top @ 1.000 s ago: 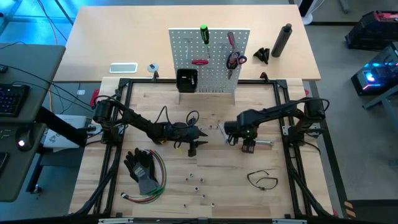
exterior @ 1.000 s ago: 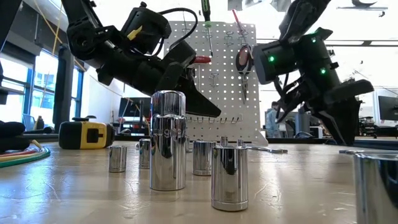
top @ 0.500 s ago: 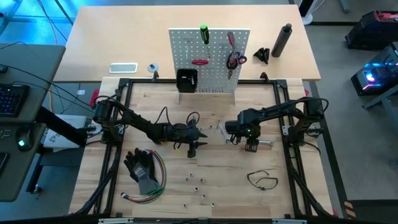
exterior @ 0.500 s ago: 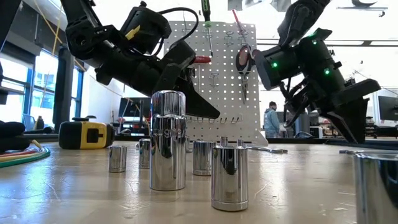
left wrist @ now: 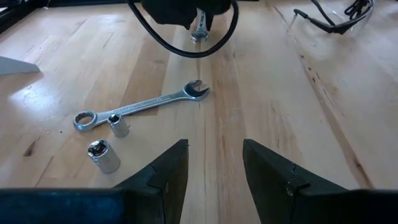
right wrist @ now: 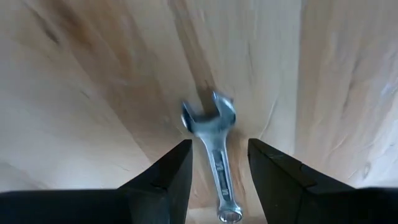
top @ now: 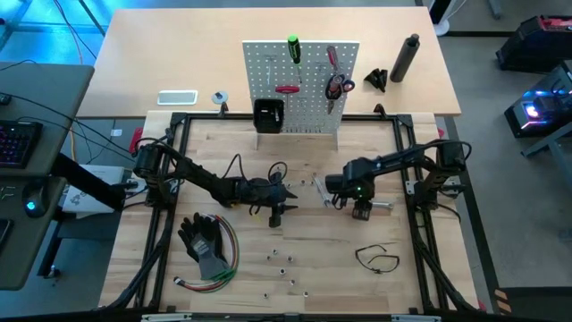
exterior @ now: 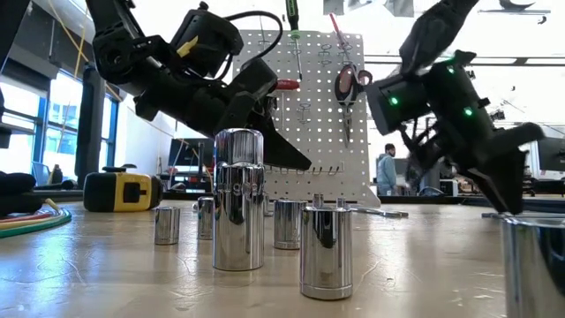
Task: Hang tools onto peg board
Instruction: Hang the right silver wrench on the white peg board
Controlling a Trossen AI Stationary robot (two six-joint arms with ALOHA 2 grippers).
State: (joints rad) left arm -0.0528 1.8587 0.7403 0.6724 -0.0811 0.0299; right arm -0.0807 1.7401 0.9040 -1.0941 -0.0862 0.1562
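Observation:
The peg board (top: 301,85) stands upright at the table's far side. A green screwdriver (top: 292,46), a red screwdriver (top: 332,58) and red scissors (top: 337,87) hang on it, above a black bin (top: 268,114). One silver wrench (right wrist: 208,118) lies flat on the table. My right gripper (right wrist: 219,168) points down over it, open, with a finger on either side and touching nothing. The wrench's end (top: 382,205) sticks out toward the table's right edge. My left gripper (left wrist: 214,168) hovers open at mid-table (top: 284,192), facing a second wrench (left wrist: 143,106) on the table.
Two sockets (left wrist: 104,155) lie beside the second wrench, and several more (top: 281,259) are scattered toward the near edge. Black gloves (top: 206,240) and coloured wires (top: 219,268) lie near left, a pair of black-framed glasses (top: 375,258) near right. A yellow tape measure (exterior: 124,190) sits at the left.
My right gripper has sunk a little toward the wrench under it and stays open.

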